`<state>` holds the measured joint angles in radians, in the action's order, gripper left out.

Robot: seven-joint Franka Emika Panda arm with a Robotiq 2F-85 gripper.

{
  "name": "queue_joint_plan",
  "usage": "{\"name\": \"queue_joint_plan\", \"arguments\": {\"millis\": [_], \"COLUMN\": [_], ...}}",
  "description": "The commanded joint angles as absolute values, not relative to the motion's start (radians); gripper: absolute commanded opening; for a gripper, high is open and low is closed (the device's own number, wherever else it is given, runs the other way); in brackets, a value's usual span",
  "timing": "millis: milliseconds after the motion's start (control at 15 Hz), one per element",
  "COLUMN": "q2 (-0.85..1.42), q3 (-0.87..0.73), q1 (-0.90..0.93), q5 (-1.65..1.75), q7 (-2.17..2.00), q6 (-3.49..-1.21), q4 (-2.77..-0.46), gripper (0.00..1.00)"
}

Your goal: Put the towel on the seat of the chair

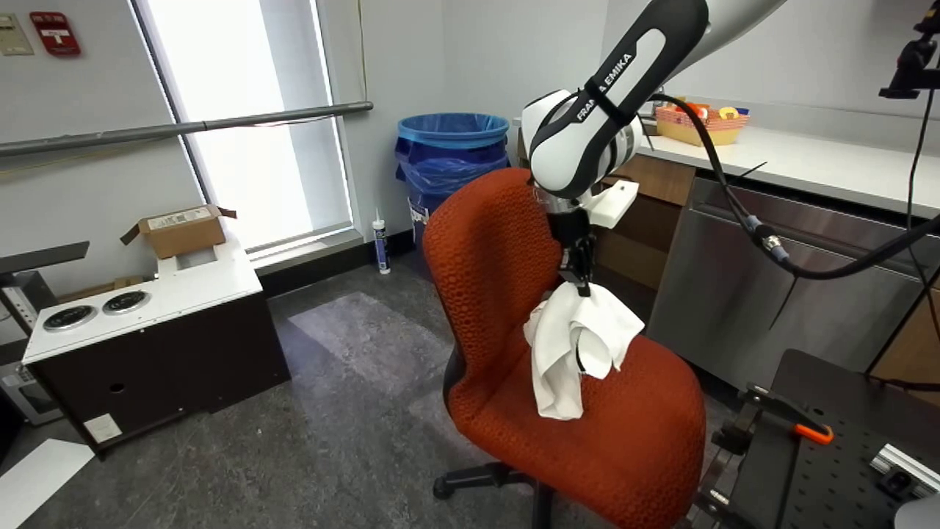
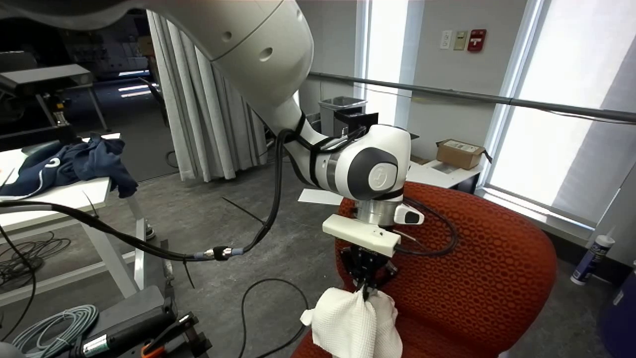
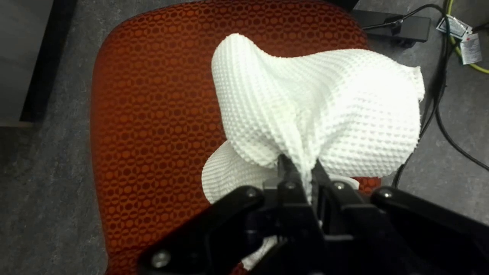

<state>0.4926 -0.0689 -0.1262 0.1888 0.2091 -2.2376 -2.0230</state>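
The white waffle-weave towel (image 1: pixel 557 382) hangs bunched from my gripper (image 1: pixel 579 285) over the red chair seat (image 1: pixel 624 448). The towel (image 2: pixel 348 323) and gripper (image 2: pixel 365 292) also show in an exterior view, in front of the chair's backrest (image 2: pixel 462 258). In the wrist view, the gripper (image 3: pixel 300 164) is shut on a pinched fold of the towel (image 3: pixel 355 107). The towel's folds spread over the patterned seat (image 3: pixel 153 114), with one side reaching past the seat's edge. I cannot tell whether its lowest part touches the seat.
A blue bin (image 1: pixel 452 147) stands behind the backrest. A counter (image 1: pixel 800 154) with a steel dishwasher (image 1: pixel 764 286) is beside the chair. A black tool table (image 1: pixel 830 455) is near the seat front. Black cables (image 2: pixel 278 281) lie on the floor.
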Motion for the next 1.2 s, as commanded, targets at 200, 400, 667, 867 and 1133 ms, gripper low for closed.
{"name": "queue_joint_plan", "arguments": {"millis": [200,400,667,867,1133], "q2": [0.532,0.579,0.643,0.67,0.682], "q3": [-0.075,-0.093,-0.115,-0.147,-0.187], "q1": [-0.128,-0.12,-0.11,-0.082,-0.045], "q5": [0.181,0.203,0.226,0.271,0.313], "q7": [0.201,0.178,0.14,0.073,-0.051], "q6": [-2.229,-2.232,-2.229,-2.289,-2.409], "q4": [-2.007,-1.994,-1.971,-1.966,-1.952], "gripper": [0.0,0.0,0.0,0.0,0.0]}}
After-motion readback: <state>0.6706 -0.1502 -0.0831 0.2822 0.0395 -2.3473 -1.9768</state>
